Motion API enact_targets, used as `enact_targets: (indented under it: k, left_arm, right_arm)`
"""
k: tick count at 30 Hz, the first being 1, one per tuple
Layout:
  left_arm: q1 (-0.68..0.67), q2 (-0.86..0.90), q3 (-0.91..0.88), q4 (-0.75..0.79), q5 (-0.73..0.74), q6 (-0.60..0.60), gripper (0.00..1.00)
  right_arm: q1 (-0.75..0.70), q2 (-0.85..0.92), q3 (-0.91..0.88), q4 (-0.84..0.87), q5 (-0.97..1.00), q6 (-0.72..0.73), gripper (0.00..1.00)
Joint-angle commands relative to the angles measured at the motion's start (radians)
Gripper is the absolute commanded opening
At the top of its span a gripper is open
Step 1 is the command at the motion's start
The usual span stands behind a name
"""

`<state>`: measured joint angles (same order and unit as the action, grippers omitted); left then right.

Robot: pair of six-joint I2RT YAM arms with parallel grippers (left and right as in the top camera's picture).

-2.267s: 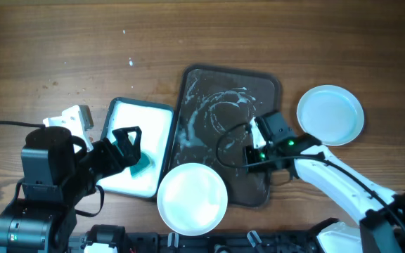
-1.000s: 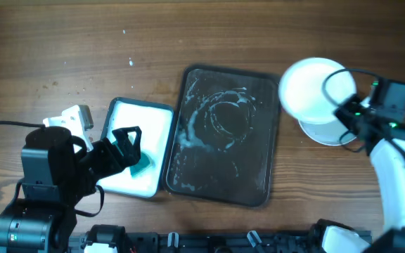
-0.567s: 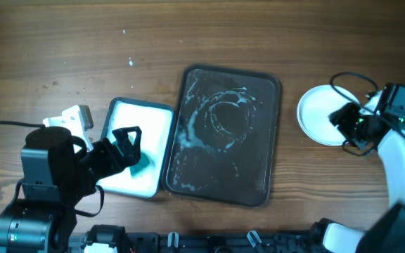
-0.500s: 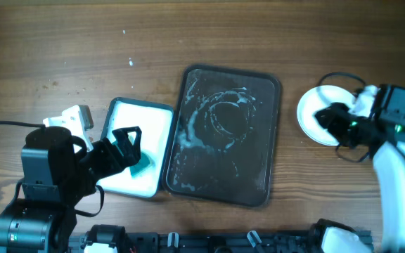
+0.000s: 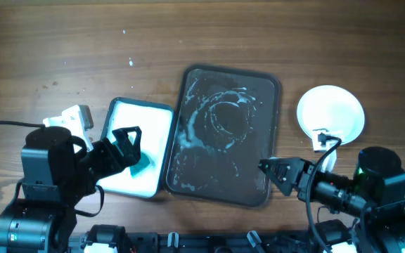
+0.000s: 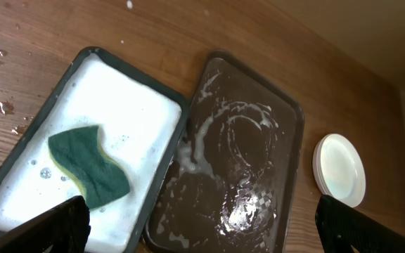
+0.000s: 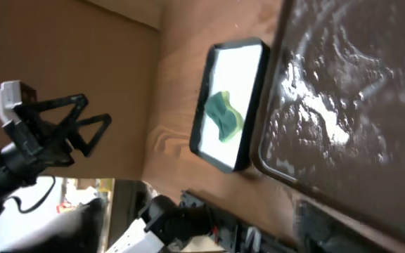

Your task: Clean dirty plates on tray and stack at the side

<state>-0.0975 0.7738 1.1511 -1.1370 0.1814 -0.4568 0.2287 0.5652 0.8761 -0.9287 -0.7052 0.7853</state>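
The dark tray (image 5: pixel 223 137) lies mid-table, wet with soapy smears and with no plate on it; it also shows in the left wrist view (image 6: pixel 248 161) and, blurred, in the right wrist view (image 7: pixel 357 84). White plates (image 5: pixel 330 114) sit stacked on the table to its right (image 6: pixel 339 169). My right gripper (image 5: pixel 276 174) hovers by the tray's front right corner, fingers spread, holding nothing and well apart from the plates. My left gripper (image 5: pixel 126 144) hangs open above the small white tray; both fingers (image 6: pixel 55 228) frame an empty gap.
A small white tray with a dark teal rim (image 5: pixel 136 151) stands left of the dark tray and holds a green sponge (image 6: pixel 90 165) in foam. The sponge (image 7: pixel 223 116) also shows in the right wrist view. Cables trail by the plates.
My right gripper set its plate on the stack at the right, opened, and swung back to the tray's front right corner. The left arm has not moved.
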Motion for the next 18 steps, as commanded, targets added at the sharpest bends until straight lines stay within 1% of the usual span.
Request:
enact_targets:
  k: [1, 3, 4, 5, 7, 9, 10, 12, 13, 15, 18]
  left_arm:
    - [0.005, -0.001, 0.011, 0.002, 0.008, 0.008, 1.00]
    - [0.005, -0.001, 0.011, 0.002, 0.008, 0.008, 1.00]
    - [0.005, -0.001, 0.011, 0.002, 0.008, 0.008, 1.00]
    - [0.005, -0.001, 0.011, 0.002, 0.008, 0.008, 1.00]
    - [0.005, -0.001, 0.011, 0.002, 0.008, 0.008, 1.00]
    - [0.005, -0.001, 0.011, 0.002, 0.008, 0.008, 1.00]
    - [0.005, -0.001, 0.011, 0.002, 0.008, 0.008, 1.00]
    - [0.005, -0.001, 0.011, 0.002, 0.008, 0.008, 1.00]
    - [0.005, -0.001, 0.011, 0.002, 0.008, 0.008, 1.00]
    - [0.005, -0.001, 0.011, 0.002, 0.008, 0.008, 1.00]
    - [0.005, -0.001, 0.011, 0.002, 0.008, 0.008, 1.00]
  right_arm:
    - [0.021, -0.023, 0.000, -0.007, 0.151, 0.076, 1.00]
    - [0.021, -0.040, -0.023, -0.007, 0.282, 0.098, 1.00]
    - [0.023, -0.067, -0.050, 0.004, 0.385, 0.114, 1.00]
    - [0.019, -0.106, -0.087, 0.043, 0.438, 0.102, 1.00]
    - [0.019, -0.200, -0.188, 0.206, 0.484, -0.070, 1.00]
    - [0.019, -0.297, -0.309, 0.423, 0.454, -0.343, 1.00]
    - [0.018, -0.335, -0.359, 0.496, 0.435, -0.444, 1.00]
    - [0.003, -0.415, -0.460, 0.561, 0.428, -0.595, 1.00]
    - [-0.018, -0.450, -0.504, 0.566, 0.427, -0.631, 1.00]
    - [-0.061, -0.498, -0.568, 0.585, 0.428, -0.631, 1.00]
    - [-0.124, -0.562, -0.669, 0.673, 0.428, -0.627, 1.00]
